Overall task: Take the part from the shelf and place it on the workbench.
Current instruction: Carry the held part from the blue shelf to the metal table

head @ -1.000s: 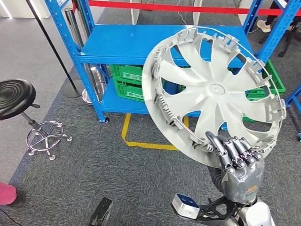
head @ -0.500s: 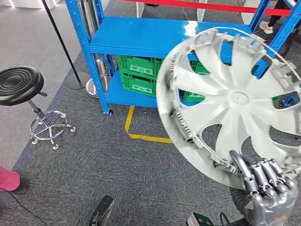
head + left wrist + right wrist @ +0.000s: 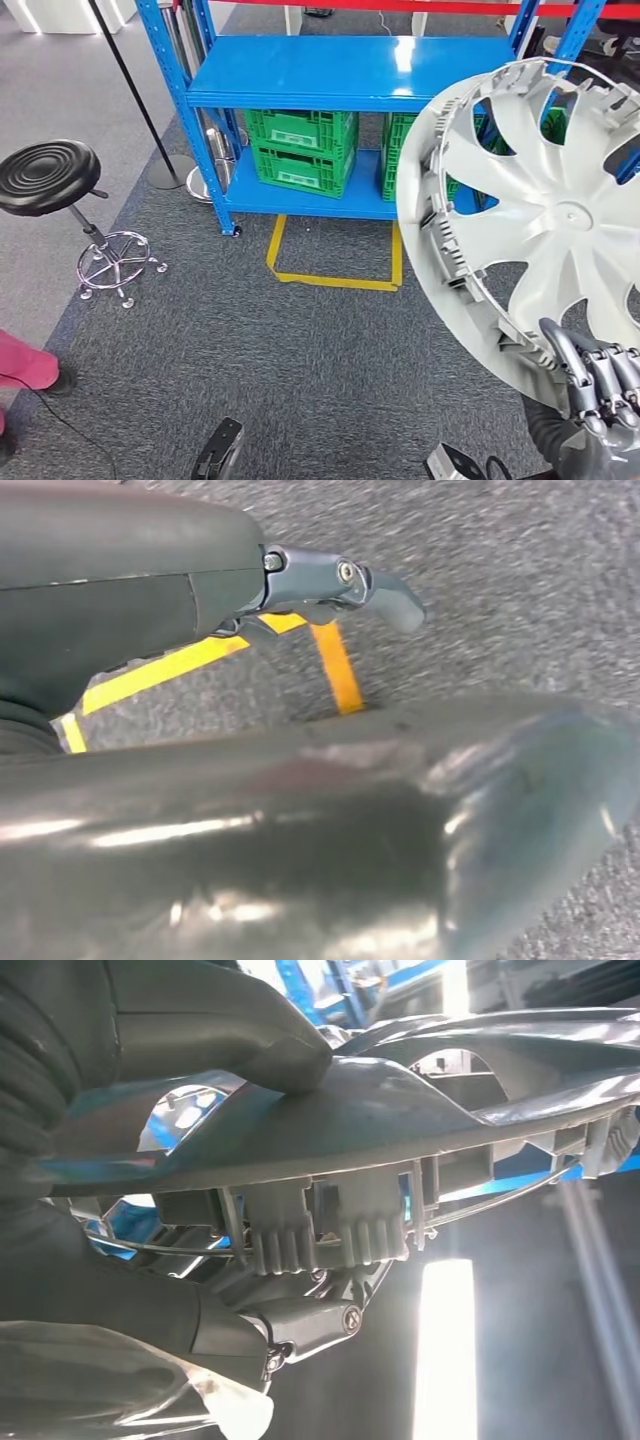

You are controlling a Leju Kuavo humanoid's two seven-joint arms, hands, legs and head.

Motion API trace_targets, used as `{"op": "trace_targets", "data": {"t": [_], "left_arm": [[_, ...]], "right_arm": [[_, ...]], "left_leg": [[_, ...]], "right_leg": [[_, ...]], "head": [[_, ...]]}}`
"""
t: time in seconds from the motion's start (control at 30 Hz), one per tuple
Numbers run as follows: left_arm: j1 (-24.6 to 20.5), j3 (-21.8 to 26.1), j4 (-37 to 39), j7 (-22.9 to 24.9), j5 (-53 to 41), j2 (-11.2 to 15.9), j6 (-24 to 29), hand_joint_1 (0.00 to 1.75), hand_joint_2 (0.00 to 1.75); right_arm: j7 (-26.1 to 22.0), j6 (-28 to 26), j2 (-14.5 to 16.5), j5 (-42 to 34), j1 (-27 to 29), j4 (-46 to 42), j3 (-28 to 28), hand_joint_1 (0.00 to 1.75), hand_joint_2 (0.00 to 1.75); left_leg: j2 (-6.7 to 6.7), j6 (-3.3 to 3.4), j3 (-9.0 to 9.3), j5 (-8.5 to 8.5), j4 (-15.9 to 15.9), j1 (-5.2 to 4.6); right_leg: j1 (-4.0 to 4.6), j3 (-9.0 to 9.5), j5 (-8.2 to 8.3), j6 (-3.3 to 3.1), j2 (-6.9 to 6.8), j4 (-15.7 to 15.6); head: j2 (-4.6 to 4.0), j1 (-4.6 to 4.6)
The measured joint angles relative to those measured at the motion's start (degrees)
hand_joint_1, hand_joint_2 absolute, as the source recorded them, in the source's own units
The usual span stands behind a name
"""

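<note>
The right robot hand (image 3: 604, 385) grips the lower rim of the part (image 3: 543, 215), a large silver wheel cover with curved spokes, holding it tilted up in the air at the right of the head view, in front of the blue shelf (image 3: 340, 70) and off its boards; in the right wrist view the thick thumb (image 3: 226, 1020) lies across one face of the wheel cover (image 3: 392, 1110) while a darker finger (image 3: 302, 1325) hooks under the ribbed clips of its rim, so the hand is clamped on it; the left robot hand (image 3: 332, 580) hangs low over the grey carpet (image 3: 513, 570), one finger stretched out straight above a yellow tape line (image 3: 340, 670), with nothing seen in it, though whether its fingers are spread or curled I cannot tell; on the shelf's lower board sit green crates (image 3: 302, 150), two stacked near its left end and more partly hidden behind the wheel cover; a yellow tape outline (image 3: 332, 262) marks the carpet just in front of the shelf; a black round stool (image 3: 49, 180) on a chrome base stands well to the left, near a black post on a round base (image 3: 167, 170).
</note>
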Motion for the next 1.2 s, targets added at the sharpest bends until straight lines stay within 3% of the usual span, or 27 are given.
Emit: {"op": "trace_targets", "data": {"t": [0.03,0.07,0.1,0.13,0.17,0.2,0.27,0.33,0.4,0.43,0.47,0.53,0.57,0.6,0.67,0.7,0.73,0.77,0.83,0.9,0.93,1.0,1.07,1.1,1.13,1.17,1.2], "left_arm": [[0.01,-0.01,0.0,0.01,-0.03,0.02,0.01,0.0,0.0],[-0.02,-0.01,0.0,0.01,-0.04,0.04,0.01,0.0,0.0],[-0.05,-0.01,0.0,0.01,-0.06,0.06,0.02,0.0,0.0],[-0.06,-0.01,0.0,0.01,-0.06,0.08,0.02,0.0,0.0],[-0.09,-0.01,0.0,0.01,-0.08,0.08,0.02,0.0,0.0],[-0.14,-0.01,-0.01,0.01,-0.1,0.09,0.02,0.0,0.0],[-0.36,-0.01,-0.05,0.0,-0.2,0.23,0.05,0.0,0.0],[-0.56,-0.01,-0.1,-0.01,-0.32,0.28,0.07,0.0,0.0],[-0.58,0.0,-0.11,-0.02,-0.39,0.21,0.05,0.0,0.0],[-0.6,0.01,-0.11,-0.02,-0.4,0.19,0.05,0.0,0.0],[-0.64,0.01,-0.11,-0.01,-0.4,0.17,0.05,0.0,0.0],[-0.73,0.02,-0.11,0.0,-0.42,0.05,0.02,0.0,0.0],[-0.74,0.02,-0.11,0.01,-0.42,-0.02,0.01,0.0,0.0],[-0.73,0.02,-0.11,0.01,-0.42,-0.09,0.01,0.0,0.0],[-0.73,0.02,-0.11,0.01,-0.42,-0.15,0.02,0.0,0.0],[-0.74,0.02,-0.11,0.01,-0.42,-0.16,0.02,0.0,0.0],[-0.76,0.02,-0.11,0.01,-0.42,-0.15,0.02,0.0,0.0],[-0.78,0.02,-0.13,0.0,-0.42,-0.15,0.03,0.0,0.0],[-0.82,0.02,-0.15,-0.03,-0.42,-0.12,0.07,0.0,0.0],[-0.68,0.02,-0.15,-0.06,-0.41,-0.09,0.08,0.0,0.0],[-0.52,0.02,-0.15,-0.05,-0.4,-0.07,0.08,0.0,0.0],[-0.3,0.02,-0.15,-0.04,-0.41,-0.05,0.15,0.0,0.0],[-0.26,0.02,-0.15,-0.04,-0.42,-0.05,0.27,0.0,0.0],[-0.25,0.02,-0.15,-0.04,-0.42,-0.04,0.33,0.0,0.0],[-0.24,0.02,-0.15,-0.04,-0.43,-0.03,0.37,0.0,0.0],[-0.23,0.02,-0.15,-0.04,-0.43,-0.02,0.41,0.0,0.0],[-0.24,0.02,-0.15,-0.05,-0.45,-0.01,0.44,0.0,0.0]], "right_arm": [[0.09,0.01,0.04,-0.02,0.03,-0.01,-0.13,1.75,1.75],[0.18,0.02,0.05,-0.03,0.03,-0.01,-0.24,1.75,1.75],[0.24,0.02,0.07,-0.05,0.04,-0.01,-0.32,1.75,1.75],[0.25,0.02,0.07,-0.07,0.04,-0.01,-0.38,1.75,1.75],[0.23,0.02,0.08,-0.06,0.05,-0.01,-0.42,1.75,1.75],[0.22,0.01,0.09,-0.05,0.06,-0.01,-0.42,1.75,1.75],[0.16,0.01,0.15,-0.04,0.11,-0.01,-0.43,1.75,1.75],[0.04,-0.01,0.25,-0.04,0.12,-0.03,-0.45,1.75,1.75],[-0.09,-0.02,0.34,-0.04,0.15,-0.11,-0.48,1.75,1.75],[-0.13,-0.01,0.37,-0.04,0.2,-0.19,-0.52,1.75,1.75],[-0.13,-0.01,0.38,-0.04,0.22,-0.27,-0.55,1.75,1.75],[-0.21,0.01,0.38,-0.01,0.24,-0.36,-0.6,1.75,1.75],[-0.27,0.01,0.38,0.01,0.24,-0.37,-0.6,1.75,1.75],[-0.33,0.01,0.38,0.01,0.25,-0.37,-0.6,1.75,1.75],[-0.36,0.01,0.38,0.01,0.27,-0.39,-0.59,1.75,1.75],[-0.33,0.01,0.38,0.0,0.27,-0.4,-0.6,1.75,1.75],[-0.31,0.01,0.38,0.0,0.22,-0.41,-0.61,1.75,1.75],[-0.3,0.01,0.38,-0.01,0.18,-0.47,-0.61,1.75,1.75],[-0.37,0.01,0.38,-0.01,0.16,-0.59,-0.63,1.75,1.75],[-0.46,0.01,0.38,-0.01,0.27,-0.66,-0.65,1.75,1.75],[-0.48,0.01,0.38,0.01,0.31,-0.68,-0.67,1.75,1.75],[-0.47,0.01,0.39,0.01,0.32,-0.76,-0.7,1.75,1.75],[-0.36,0.02,0.43,0.01,0.33,-0.8,-0.76,1.75,1.75],[-0.28,0.03,0.45,-0.01,0.34,-0.8,-0.81,1.75,1.75],[-0.2,0.03,0.49,-0.01,0.34,-0.8,-0.87,1.75,1.75],[-0.14,0.03,0.51,-0.01,0.35,-0.8,-0.93,1.75,1.75],[-0.12,0.02,0.52,-0.02,0.36,-0.82,-0.99,1.75,1.75]], "left_leg": [[0.0,-0.17,-0.6,-3.15,3.95,0.03],[0.0,-0.25,-0.99,-5.11,7.71,0.04],[0.0,-0.21,-0.83,-5.52,10.26,0.04],[0.0,-0.04,0.08,-4.73,11.05,-0.01],[0.0,0.34,1.94,-3.21,9.66,-0.1],[-0.01,0.95,4.69,-1.85,6.35,-0.3],[0.04,2.34,10.48,-1.8,-2.19,-0.82],[0.05,3.0,12.84,-2.66,-6.7,-1.35],[0.13,3.1,12.34,-1.56,-7.56,-1.44],[0.23,3.3,11.84,-0.8,-7.9,-1.28],[0.34,3.44,11.15,0.04,-8.21,-1.06],[0.44,3.6,9.34,1.58,-8.33,-0.78],[0.48,3.49,8.29,2.35,-8.23,-0.7],[0.54,3.31,7.18,3.14,-8.09,-0.59],[0.67,2.79,4.79,4.66,-7.58,-0.18],[0.7,2.44,3.65,5.27,-7.13,0.08],[0.65,2.03,2.59,5.78,-6.53,0.25],[0.57,1.61,1.71,6.16,-5.88,0.34],[0.4,0.82,0.63,7.0,-5.07,0.33],[0.34,0.16,0.27,7.89,-5.14,0.46],[0.34,-0.12,0.08,7.27,-4.82,0.56],[0.35,-0.6,-0.98,3.04,-0.95,0.66],[0.35,-0.8,-2.74,-2.24,6.66,0.65],[0.35,-0.76,-3.23,-3.45,9.78,0.63],[0.34,-0.59,-3.0,-3.59,11.26,0.58],[0.33,-0.26,-1.76,-2.71,10.42,0.49],[0.3,0.29,0.4,-1.2,7.48,0.31]], "right_leg": [[0.09,-0.73,0.72,-0.24,-0.06,0.1],[0.19,-1.56,1.42,-0.3,-0.12,0.29],[0.31,-2.47,2.07,-0.36,-0.16,0.58],[0.47,-3.64,2.66,-0.37,-0.18,0.96],[0.64,-4.75,3.17,-0.36,-0.18,1.39],[0.75,-5.72,3.61,-0.34,-0.18,1.82],[0.89,-7.01,4.43,-0.03,-0.26,2.4],[0.67,-7.58,5.4,0.63,-0.47,2.45],[0.42,-7.96,6.01,1.29,-0.49,2.43],[0.39,-8.38,5.07,1.61,-0.27,3.01],[0.36,-9.05,3.07,1.94,-0.01,4.44],[0.07,-10.72,-2.91,2.67,0.38,10.22],[-0.13,-11.38,-4.97,3.02,0.41,13.81],[-0.33,-11.55,-5.44,3.38,0.41,16.84],[-0.81,-9.84,-2.24,4.13,0.41,18.51],[-1.13,-7.64,-0.26,4.58,0.41,16.52],[-1.4,-4.55,0.25,5.08,0.47,12.76],[-1.49,-1.3,-0.6,5.13,0.58,8.23],[-1.34,2.21,-3.51,4.22,0.74,2.06],[-1.19,1.7,-3.83,2.54,0.62,1.36],[-1.19,1.32,-3.38,1.95,0.51,1.46],[-1.19,0.52,-2.36,1.12,0.31,1.51],[-0.96,-0.08,-1.49,0.86,0.21,1.61],[-0.82,-0.41,-1.12,0.78,0.17,1.7],[-0.66,-0.75,-0.79,0.73,0.15,1.81],[-0.48,-1.1,-0.55,0.72,0.16,1.91],[-0.3,-1.31,-0.42,0.73,0.17,1.97]], "head": [[0.0,-0.08],[0.0,-0.1],[0.0,-0.11],[0.0,-0.14],[0.0,-0.16],[0.0,-0.17],[0.0,-0.15],[0.0,-0.18],[0.0,-0.25],[0.0,-0.22],[0.0,-0.08],[0.0,0.22],[0.0,0.3],[0.0,0.33],[0.0,0.32],[0.0,0.33],[0.0,0.35],[0.01,0.36],[0.01,0.33],[0.0,0.27],[0.0,0.22],[0.0,0.09],[0.0,0.0],[0.0,-0.02],[0.0,-0.04],[0.0,-0.05],[0.0,-0.06]]}}
